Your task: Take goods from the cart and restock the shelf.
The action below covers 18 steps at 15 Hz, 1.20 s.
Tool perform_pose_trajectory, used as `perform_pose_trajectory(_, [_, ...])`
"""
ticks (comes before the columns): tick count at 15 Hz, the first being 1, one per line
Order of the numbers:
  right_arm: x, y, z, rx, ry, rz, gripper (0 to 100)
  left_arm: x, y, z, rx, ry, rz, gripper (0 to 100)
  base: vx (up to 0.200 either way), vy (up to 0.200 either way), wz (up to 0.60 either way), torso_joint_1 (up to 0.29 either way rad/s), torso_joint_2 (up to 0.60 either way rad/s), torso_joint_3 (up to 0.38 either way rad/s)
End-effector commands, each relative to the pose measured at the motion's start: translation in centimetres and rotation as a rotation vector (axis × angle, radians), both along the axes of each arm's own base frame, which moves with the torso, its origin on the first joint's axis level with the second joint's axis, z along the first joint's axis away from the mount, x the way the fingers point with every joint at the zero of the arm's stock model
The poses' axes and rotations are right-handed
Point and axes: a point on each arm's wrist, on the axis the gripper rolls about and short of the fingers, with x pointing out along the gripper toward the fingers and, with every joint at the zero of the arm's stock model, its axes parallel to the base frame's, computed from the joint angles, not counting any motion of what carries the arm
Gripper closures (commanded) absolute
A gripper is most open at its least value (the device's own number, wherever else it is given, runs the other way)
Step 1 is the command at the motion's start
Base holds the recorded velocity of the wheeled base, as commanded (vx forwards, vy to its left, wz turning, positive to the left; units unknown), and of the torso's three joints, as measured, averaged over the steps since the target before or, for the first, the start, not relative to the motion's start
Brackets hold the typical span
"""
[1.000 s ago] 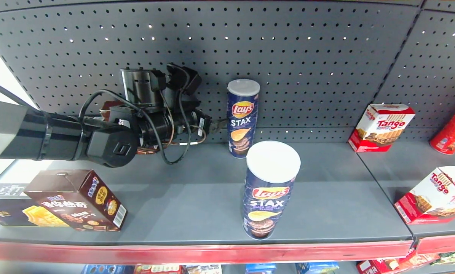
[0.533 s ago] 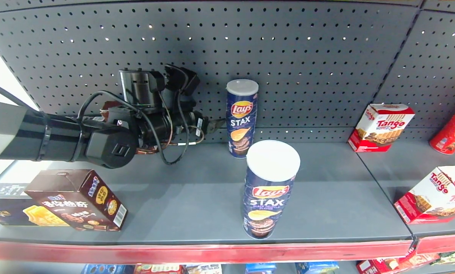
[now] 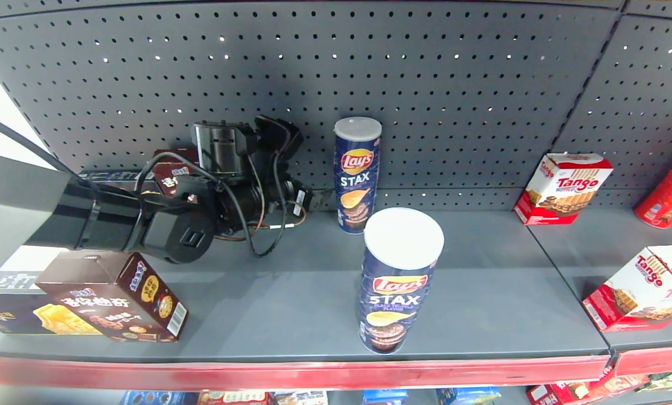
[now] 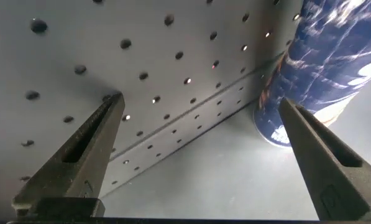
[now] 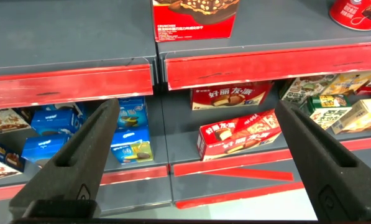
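The shelf holds two cans, both upright: the front can near the front edge and the rear can against the pegboard. The left gripper hangs low just left of the rear can, fingers spread and empty. The right gripper is likewise spread and empty, facing lower shelves. Two wafer boxes sit to the right.

Left arm lies level; left tool spread wide, apparently empty; right tool spread wide too.
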Motion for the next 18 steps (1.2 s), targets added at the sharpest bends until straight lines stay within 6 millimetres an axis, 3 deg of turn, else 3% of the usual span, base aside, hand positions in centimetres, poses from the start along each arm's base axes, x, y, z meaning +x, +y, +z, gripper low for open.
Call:
perform_pose_trajectory(1, [0.0,0.0,0.0,0.001,0.002,0.000,0,0.3,-0.2,-0.8,0.009,0.017,0.010,0,0.000,0.000,0.00,0.000,0.00,0.000])
perform_pose_trajectory(5, [0.0,0.0,0.0,0.000,0.002,-0.001,0,0.7,-0.3,-1.4,0.014,0.025,0.051,0,0.000,0.000,0.00,0.000,0.00,0.000])
perform_pose_trajectory(12, [0.0,0.0,0.0,0.000,0.002,0.000,0,1.3,-2.3,-3.2,0.014,0.028,0.011,0,0.000,0.000,0.00,0.000,0.00,0.000])
perform_pose_trajectory(17, [0.0,0.0,0.0,0.001,0.002,0.000,0,1.2,-2.3,-3.0,0.005,0.018,0.015,0,0.000,0.000,0.00,0.000,0.00,0.000])
perform_pose_trajectory(18, [0.0,0.0,0.0,0.000,0.002,0.000,0,0.8,-2.0,-1.8,-0.012,-0.019,0.018,0,0.000,0.000,0.00,0.000,0.00,0.000])
